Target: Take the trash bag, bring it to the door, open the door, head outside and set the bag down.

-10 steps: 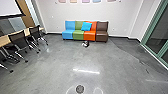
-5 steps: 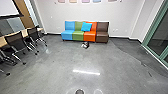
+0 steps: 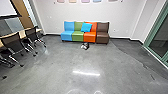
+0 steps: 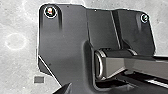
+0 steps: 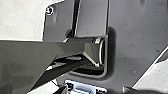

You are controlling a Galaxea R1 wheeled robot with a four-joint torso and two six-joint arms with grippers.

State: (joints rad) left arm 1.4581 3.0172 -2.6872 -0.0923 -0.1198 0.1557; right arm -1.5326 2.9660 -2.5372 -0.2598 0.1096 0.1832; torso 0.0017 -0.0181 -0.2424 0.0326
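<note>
Small black-and-white bundle (image 3: 85, 46), probably the trash bag, is lying on the floor (image 3: 75, 60), far middle, just before the coloured sofa (image 3: 78, 36). Round floor disc is now dropping out at the near side; robot is apparently driving closer, pick-up still pending. Chairs (image 3: 13, 43) are standing left. Either gripper: wide, narrow or holding, cannot tell.

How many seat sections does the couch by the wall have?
4, side by side, from the head view's left: blue section, green section, orange section, brown section. None looks hidden; the cushion covers only part of the backs.
</note>
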